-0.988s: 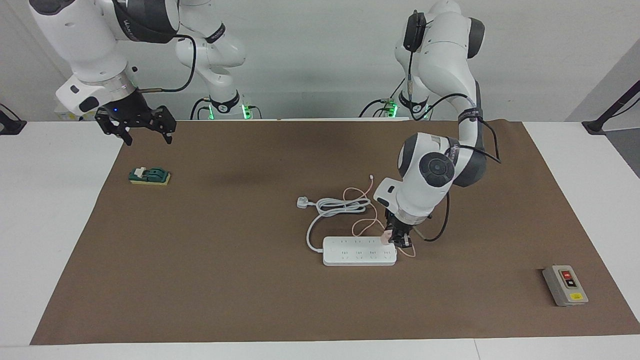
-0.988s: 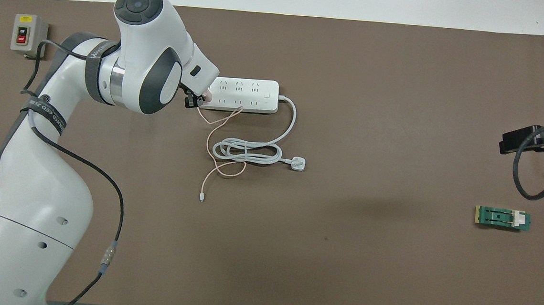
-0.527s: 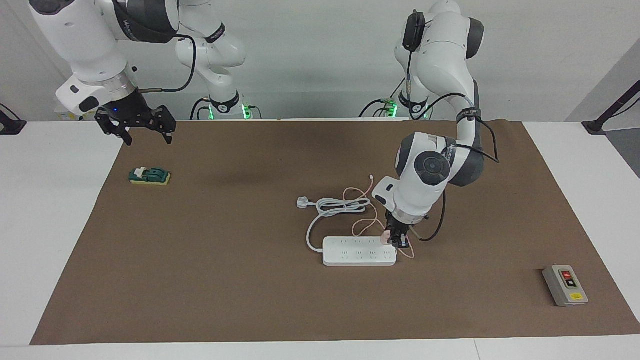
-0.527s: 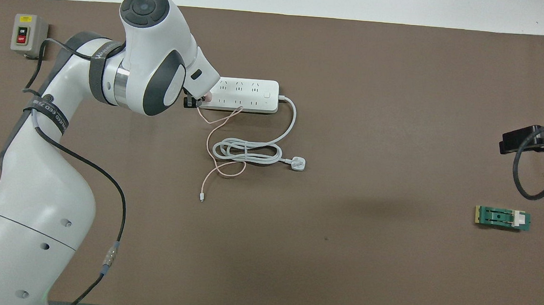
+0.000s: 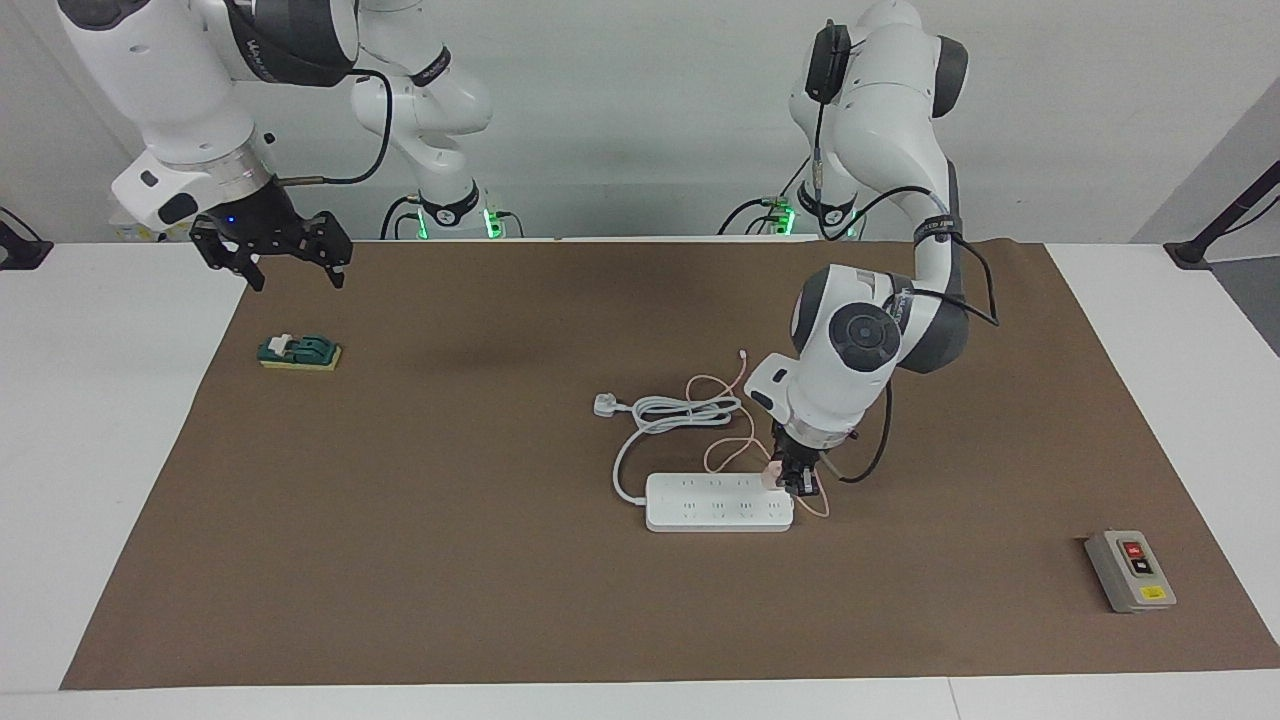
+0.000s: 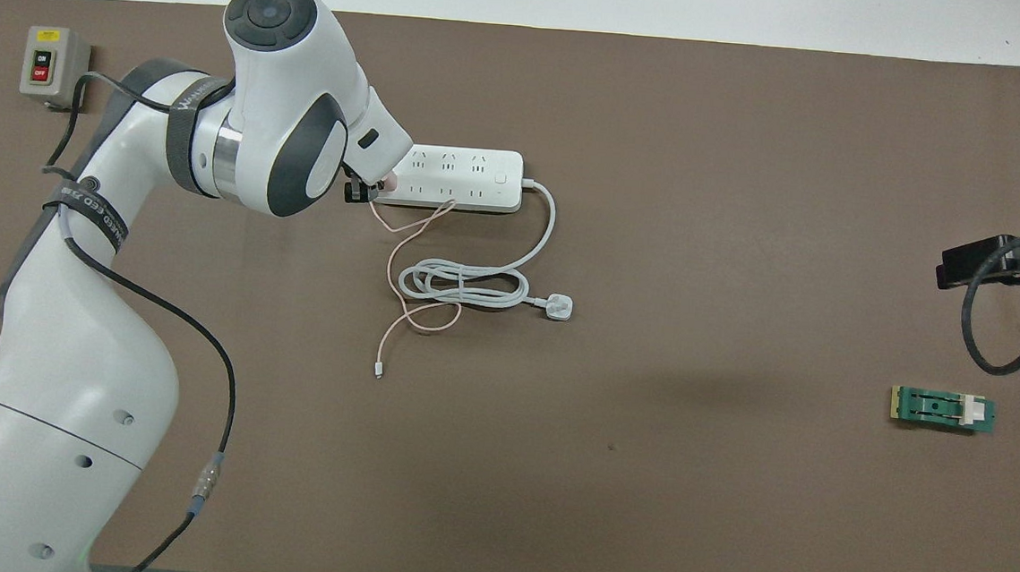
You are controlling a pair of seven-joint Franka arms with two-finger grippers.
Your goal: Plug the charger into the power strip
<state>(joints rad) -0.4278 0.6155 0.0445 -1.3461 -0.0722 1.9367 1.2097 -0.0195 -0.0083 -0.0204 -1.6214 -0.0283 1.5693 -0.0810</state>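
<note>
Clamping the pink charger (image 5: 771, 475) in my left gripper (image 5: 790, 484), I hold it at the power strip (image 5: 718, 502), at the end toward my left arm's base; whether its prongs are seated is hidden by my wrist. My right gripper (image 5: 290, 268) waits spread wide over the mat's (image 5: 500, 600) edge near a green block (image 5: 299, 351).

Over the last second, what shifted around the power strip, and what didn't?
The left arm's wrist shifted slightly toward the right arm's end; its left claw, shut on the charger, stayed at the power strip's end. Strip, white plug, grey switch box and the waiting right claw stayed put.
</note>
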